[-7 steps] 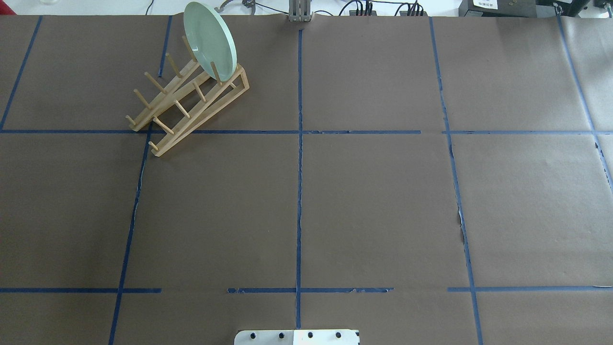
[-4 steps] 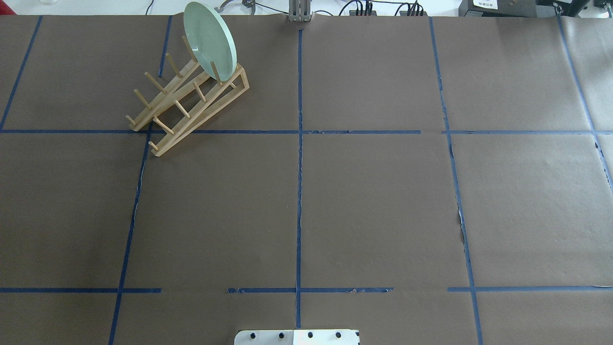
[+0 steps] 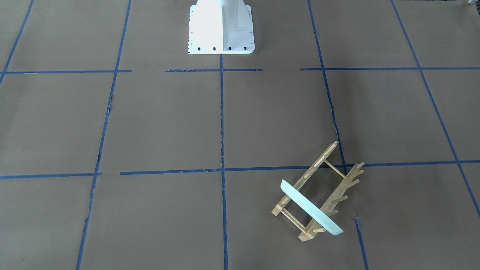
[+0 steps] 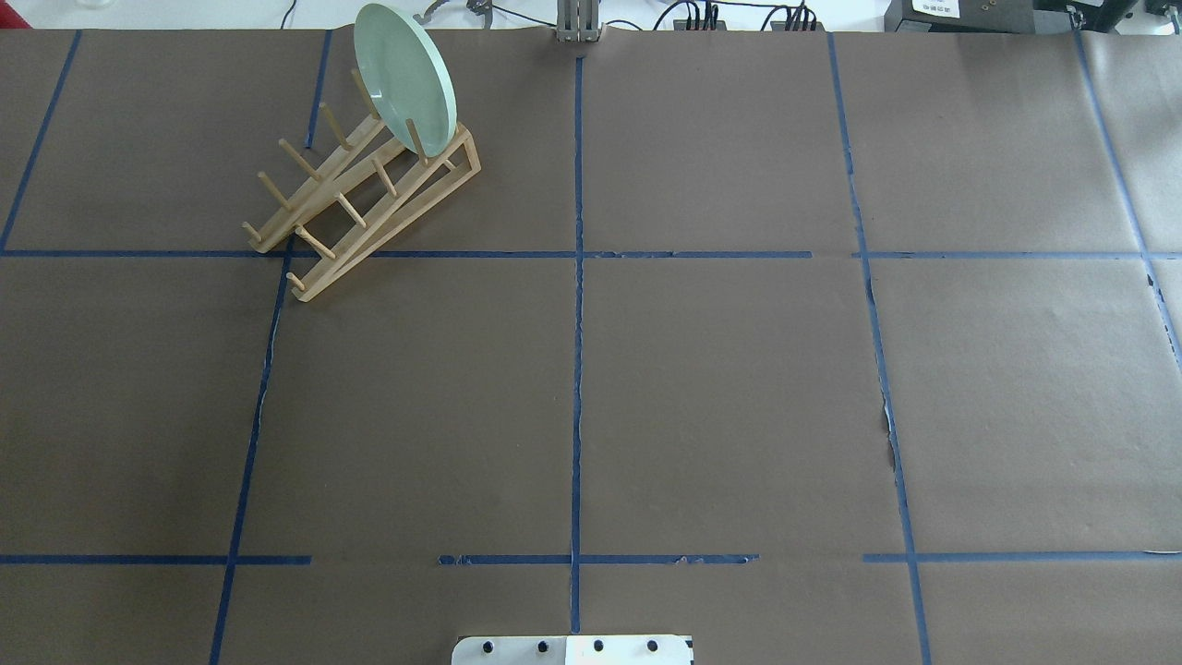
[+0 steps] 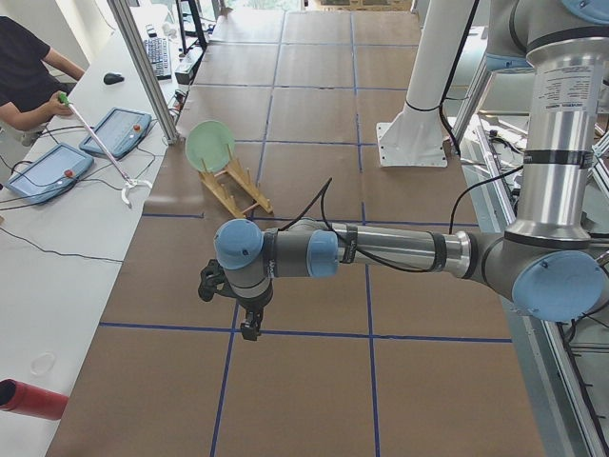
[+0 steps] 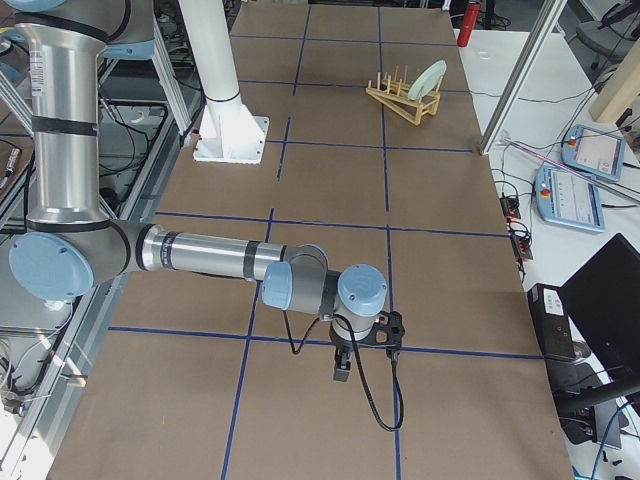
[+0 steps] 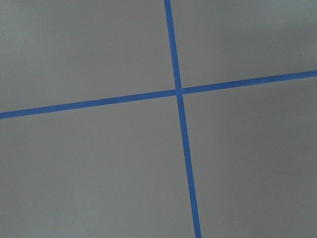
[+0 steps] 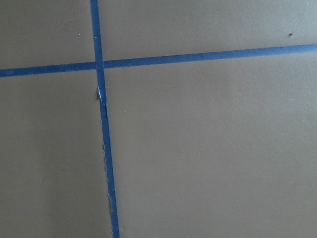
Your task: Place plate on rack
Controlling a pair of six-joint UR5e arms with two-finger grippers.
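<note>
Two grippers hang over your brown paper-covered table (image 4: 739, 388), gridded with blue tape lines (image 4: 578, 369). The left gripper (image 5: 249, 328) and right gripper (image 6: 342, 368) show only from the side cameras, and both are open and empty, though you cannot tell just how far their fingers part. The round pale mint-green plate (image 4: 406, 78) stands tilted on edge between pegs (image 4: 416, 140) at the far end of the light wooden peg rack (image 4: 369, 199) (the robot's far left). A white label (image 4: 934, 7) beyond the table is unreadable.

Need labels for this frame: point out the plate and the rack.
plate (image 4: 406, 78): overhead view, middle of its face.
rack (image 4: 369, 243): overhead view, on its nearer rail.
</note>
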